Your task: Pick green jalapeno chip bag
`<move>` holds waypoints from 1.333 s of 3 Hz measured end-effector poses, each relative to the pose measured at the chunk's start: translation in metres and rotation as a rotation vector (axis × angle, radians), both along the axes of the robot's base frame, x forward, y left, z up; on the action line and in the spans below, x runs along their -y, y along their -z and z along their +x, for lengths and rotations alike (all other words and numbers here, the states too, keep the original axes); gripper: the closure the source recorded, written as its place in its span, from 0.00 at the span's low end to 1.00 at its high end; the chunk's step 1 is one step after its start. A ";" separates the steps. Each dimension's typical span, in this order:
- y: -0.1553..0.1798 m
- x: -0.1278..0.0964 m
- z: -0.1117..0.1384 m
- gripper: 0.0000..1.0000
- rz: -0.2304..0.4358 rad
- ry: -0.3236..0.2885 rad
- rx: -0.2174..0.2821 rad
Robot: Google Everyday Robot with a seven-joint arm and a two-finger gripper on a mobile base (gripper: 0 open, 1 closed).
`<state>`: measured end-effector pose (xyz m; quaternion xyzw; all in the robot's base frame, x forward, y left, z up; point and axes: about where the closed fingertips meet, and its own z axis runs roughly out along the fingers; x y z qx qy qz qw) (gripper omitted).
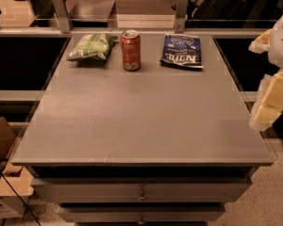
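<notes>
The green jalapeno chip bag (92, 46) is a puffy light-green bag with white patches, lying at the far left of the grey table top (141, 117). A red-orange soda can (130, 50) stands upright just right of it, a small gap apart. A flat dark blue chip bag (181, 50) with white lettering lies right of the can. My gripper (253, 83) hangs at the right edge of the view, beside the table's right side and far from the green bag. Its pale yellow fingers (272, 98) are spread apart and hold nothing.
The table has drawers (141, 192) along its front. A glass railing with metal posts (59, 8) runs behind the far edge. Cardboard boxes (2, 173) sit on the floor at the lower left. Dark gaps flank the table on both sides.
</notes>
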<state>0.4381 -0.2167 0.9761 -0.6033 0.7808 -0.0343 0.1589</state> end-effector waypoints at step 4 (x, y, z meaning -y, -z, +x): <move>-0.022 -0.097 0.030 0.00 0.281 -0.190 0.194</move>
